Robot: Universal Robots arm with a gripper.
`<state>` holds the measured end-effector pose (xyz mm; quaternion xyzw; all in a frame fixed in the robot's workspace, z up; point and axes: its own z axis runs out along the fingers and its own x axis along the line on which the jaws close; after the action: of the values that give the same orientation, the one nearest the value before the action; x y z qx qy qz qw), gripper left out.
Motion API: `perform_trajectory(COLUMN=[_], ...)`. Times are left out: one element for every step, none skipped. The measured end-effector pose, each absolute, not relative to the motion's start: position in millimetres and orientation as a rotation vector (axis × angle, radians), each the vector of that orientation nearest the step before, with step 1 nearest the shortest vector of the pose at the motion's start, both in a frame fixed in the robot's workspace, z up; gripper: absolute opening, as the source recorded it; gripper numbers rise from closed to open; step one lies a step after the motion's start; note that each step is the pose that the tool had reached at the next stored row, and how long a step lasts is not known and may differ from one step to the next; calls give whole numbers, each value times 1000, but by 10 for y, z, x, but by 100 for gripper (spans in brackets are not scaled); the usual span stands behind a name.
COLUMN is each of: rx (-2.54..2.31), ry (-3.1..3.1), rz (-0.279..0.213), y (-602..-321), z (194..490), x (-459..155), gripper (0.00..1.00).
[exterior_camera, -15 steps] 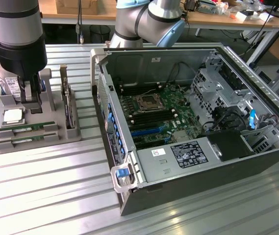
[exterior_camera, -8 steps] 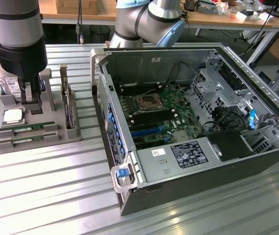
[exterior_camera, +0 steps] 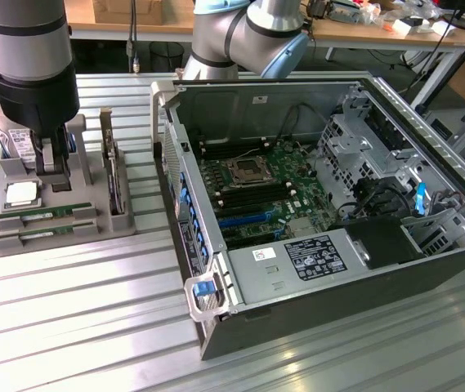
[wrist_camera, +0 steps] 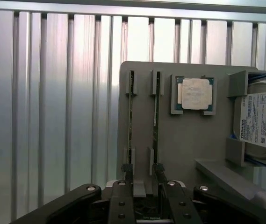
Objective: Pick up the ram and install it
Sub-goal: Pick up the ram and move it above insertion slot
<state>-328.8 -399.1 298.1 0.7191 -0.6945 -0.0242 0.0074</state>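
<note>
Two green ram sticks lie side by side in slots of the grey holder tray (exterior_camera: pixel 93 224) at the exterior view's left: one ram (exterior_camera: pixel 42 213) behind the other ram (exterior_camera: pixel 40 232). From the wrist they show edge-on as thin dark strips, one ram (wrist_camera: pixel 130 121) beside the other ram (wrist_camera: pixel 156 121). My gripper (exterior_camera: pixel 51 163) hangs above the tray, behind the sticks, open and holding nothing. In the wrist view my gripper (wrist_camera: pixel 143 175) has a fingertip near the end of each stick, clear of both.
A silver processor (exterior_camera: pixel 21 194) (wrist_camera: pixel 194 93) and a hard drive (exterior_camera: pixel 18 143) (wrist_camera: pixel 263 121) share the tray. The open computer case (exterior_camera: pixel 216 327) lies at the exterior view's right, its motherboard (exterior_camera: pixel 269 184) with black memory slots (exterior_camera: pixel 244 196) exposed. Everything rests on a ribbed aluminium table (exterior_camera: pixel 77 318).
</note>
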Motion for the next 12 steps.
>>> perform_trajectory(rx=[2248,2248,2248,2249,2248,2248,2248,2248,2248,2248,2248,2248], ry=[-2172,-2171,-2171,-2172,-2171,-2171,-2171,-2171,-2171,-2172,-2171,-2171], rz=[-76,-76,-76,-76,-76,-76,-76,-76,-76,-76,-76,-76], y=[-3991,-3991,-3991,-3991,-3991,-3991,-3991,-3991,-3991,-3991,-3991,-3991], z=[2977,2971,2966,2964,2960,2956,2951,2946,2942,2937,2933,2929], x=[-3288,-3288,-3288,-3288,-3288,-3288,-3287,-3288,-3288,-3288,-3288,-3288], gripper=[30,30,30,30,30,30,30,30,30,30,30,30])
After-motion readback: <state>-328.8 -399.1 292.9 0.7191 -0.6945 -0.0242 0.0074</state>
